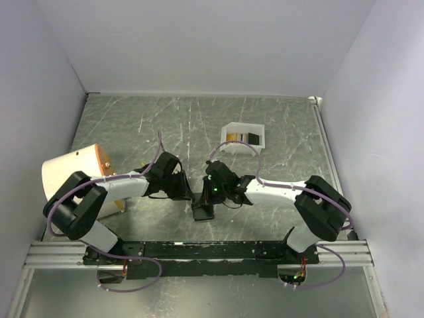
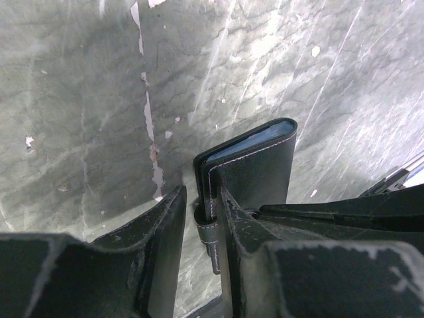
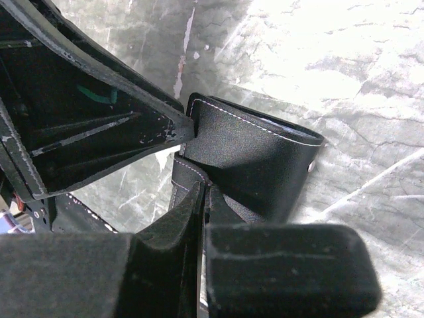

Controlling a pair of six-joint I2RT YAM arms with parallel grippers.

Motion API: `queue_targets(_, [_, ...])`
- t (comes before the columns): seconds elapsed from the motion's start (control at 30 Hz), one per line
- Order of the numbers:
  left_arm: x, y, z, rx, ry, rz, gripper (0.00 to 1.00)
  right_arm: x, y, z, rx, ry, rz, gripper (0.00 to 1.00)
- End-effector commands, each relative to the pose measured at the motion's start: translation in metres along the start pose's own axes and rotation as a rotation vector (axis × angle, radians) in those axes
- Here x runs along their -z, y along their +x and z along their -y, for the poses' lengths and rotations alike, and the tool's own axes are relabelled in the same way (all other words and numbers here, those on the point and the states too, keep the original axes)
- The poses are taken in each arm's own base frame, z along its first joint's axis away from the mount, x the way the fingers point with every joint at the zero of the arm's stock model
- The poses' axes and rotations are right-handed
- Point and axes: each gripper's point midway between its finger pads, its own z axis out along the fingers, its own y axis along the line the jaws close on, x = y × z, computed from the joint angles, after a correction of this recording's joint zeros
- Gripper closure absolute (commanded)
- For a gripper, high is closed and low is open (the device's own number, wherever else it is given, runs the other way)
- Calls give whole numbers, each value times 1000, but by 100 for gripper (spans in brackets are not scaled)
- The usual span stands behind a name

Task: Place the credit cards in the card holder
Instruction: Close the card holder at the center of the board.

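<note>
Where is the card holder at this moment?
In the top view the card holder sits low at centre, between the left gripper and right gripper, near the arm bases.

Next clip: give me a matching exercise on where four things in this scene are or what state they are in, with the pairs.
Things:
1. card holder
2. cards
3. white box
4. tan cylinder

Places or states:
A. lying in the white box
B. far side of table, right of centre
C. folded, between both end effectors
D. table's left edge, behind left arm

Pairs: 1-C, 2-A, 3-B, 4-D
</note>
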Motion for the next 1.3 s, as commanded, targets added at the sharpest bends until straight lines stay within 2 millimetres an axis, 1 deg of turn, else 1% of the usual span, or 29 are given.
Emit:
queue_targets(0.0, [7,-2,7,2,31,9,63,-2,2,11,4,39,6,100])
queue_targets(0.23, [23,-7,23,-2,78,31,61,-2,5,12,-1,38,-4,100])
queue_targets(0.3, [27,-7,29,-4,100,35,63,-3,6,13,2,47,-7,100])
queue_targets(0.4, [30,-6,35,-4,131,28,69,-4,8,17,-2,55,-11,100])
queue_targets(0.57, [27,2,37,-4,163,-10,80,-7,12,21,-8,68,-22,100])
queue_targets(0.7, [21,12,42,-13,200,-55,84,-6,11,23,-6,77,-16,100])
queue_targets(0.83, [15,17,48,-34,210,-78,86,-9,14,29,-7,91,-26,100])
queue_targets(1.0, [9,22,46,-44,186,-97,88,-9,15,32,-5,98,-27,100])
queue_targets(1.27, [6,21,38,-55,123,-92,88,-12,21,39,6,115,-44,100])
